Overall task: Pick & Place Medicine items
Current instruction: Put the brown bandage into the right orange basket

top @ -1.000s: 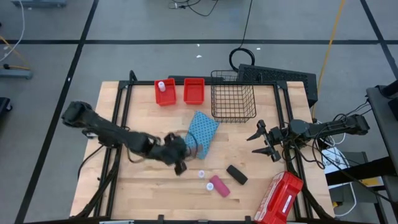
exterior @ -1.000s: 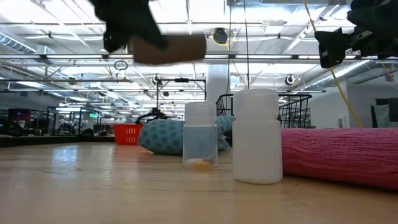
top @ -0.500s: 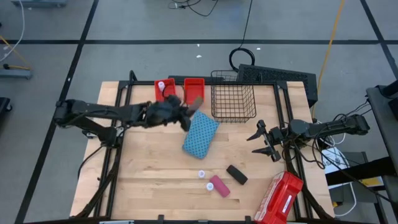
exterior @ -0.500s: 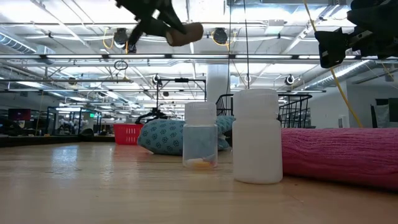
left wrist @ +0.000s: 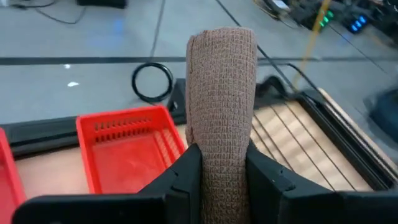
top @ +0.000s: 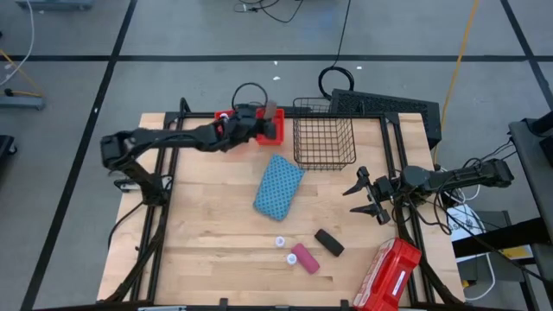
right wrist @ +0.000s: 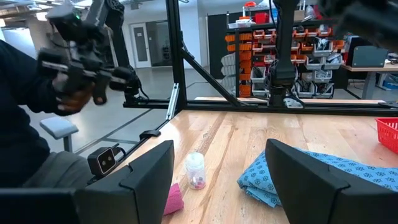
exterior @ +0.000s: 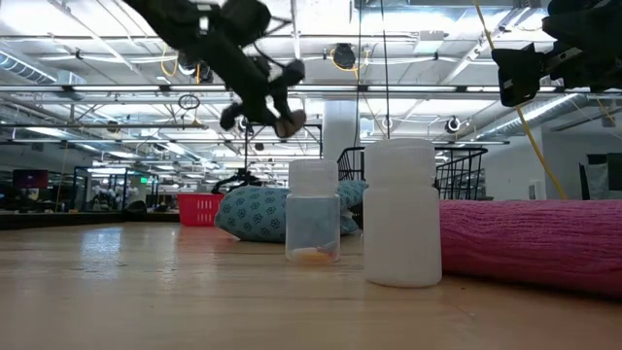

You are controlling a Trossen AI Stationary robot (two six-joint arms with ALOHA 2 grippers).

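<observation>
No legible text, label, brand, number or sign could be made out in any of the views. White marks were seen on the red case (top: pixel 386 275) at the table's near right corner, beside the black oblong box (top: pixel 328 242), but they could not be read. The vials (exterior: pixel 313 211) in front of the blue patterned cloth (top: pixel 279 187) carried no readable label, and nothing was decipherable in the room behind the table.

We see a brown woven roll (left wrist: pixel 221 112), red bins (top: pixel 270 126), a blue patterned cloth (top: pixel 278 186), a pink white-capped tube (top: pixel 303 258), a black box (top: pixel 328 242), and a red case (top: pixel 388 275).
</observation>
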